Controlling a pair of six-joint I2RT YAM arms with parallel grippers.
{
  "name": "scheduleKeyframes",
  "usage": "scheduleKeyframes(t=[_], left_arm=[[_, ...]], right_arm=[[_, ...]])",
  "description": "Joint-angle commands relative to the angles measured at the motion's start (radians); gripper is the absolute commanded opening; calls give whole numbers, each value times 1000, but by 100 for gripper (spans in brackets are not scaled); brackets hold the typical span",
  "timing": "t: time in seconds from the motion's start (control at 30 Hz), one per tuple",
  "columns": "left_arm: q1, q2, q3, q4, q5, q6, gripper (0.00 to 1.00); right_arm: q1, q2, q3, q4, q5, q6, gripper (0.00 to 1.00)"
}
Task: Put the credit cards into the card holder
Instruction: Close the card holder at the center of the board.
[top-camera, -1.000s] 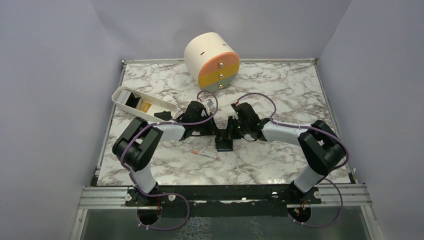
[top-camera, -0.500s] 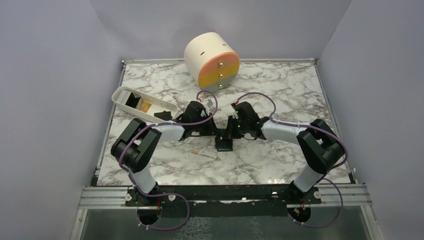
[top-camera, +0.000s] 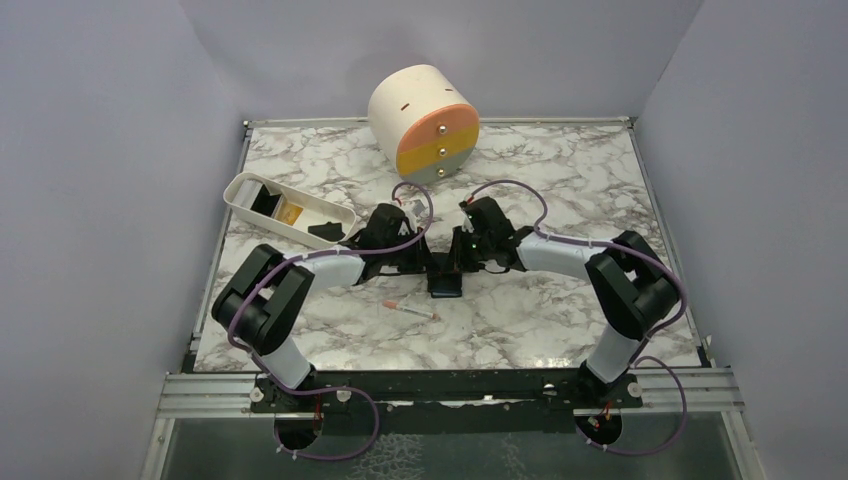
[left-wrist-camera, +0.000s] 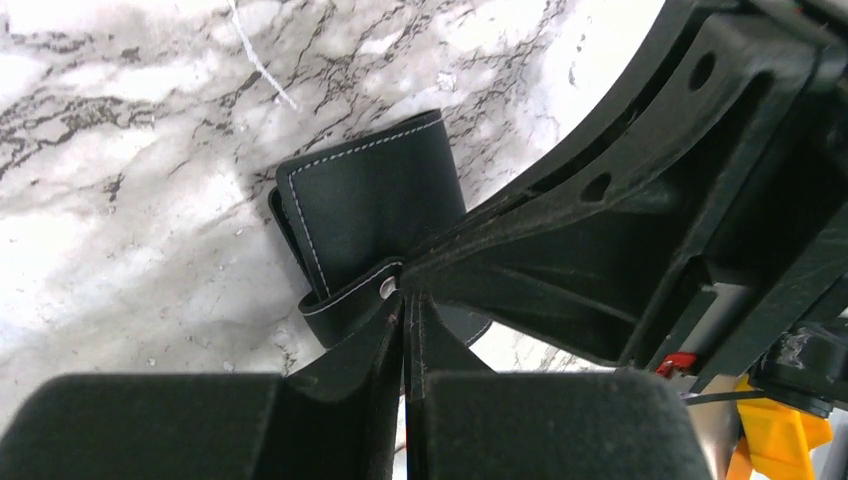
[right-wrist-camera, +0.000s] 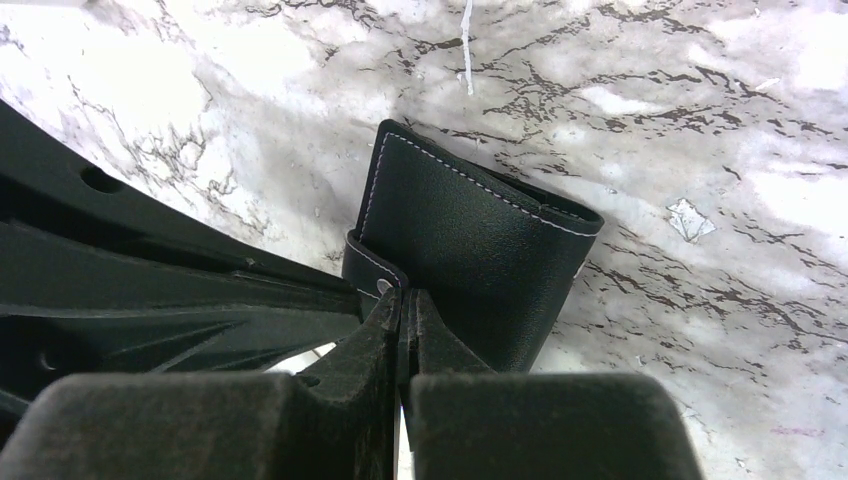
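Grippers meet mid-table: left gripper (left-wrist-camera: 405, 300) and right gripper (right-wrist-camera: 403, 300) each pinched shut on the strap edge of the card holder (top-camera: 446, 284), lying on the marble table (top-camera: 560, 180) just beyond the white-and-pink stick (top-camera: 410, 310). Versus a second ago, wrists and holder have edged slightly farther away, both elbows swung left. Farther left, orange-yellow card (top-camera: 290, 211) sits in the white tray (top-camera: 232, 200), unmoved; round drawer unit (top-camera: 425, 122) at back unchanged.
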Motion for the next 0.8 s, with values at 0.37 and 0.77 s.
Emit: scheduleKeyframes(t=[0.37, 0.77], left_arm=[[-8, 53, 7, 11, -18, 5, 4], [-8, 34, 25, -31, -84, -17, 3]], right_arm=[[-8, 81, 26, -96, 19, -9, 1], [-9, 104, 27, -102, 25, -10, 1]])
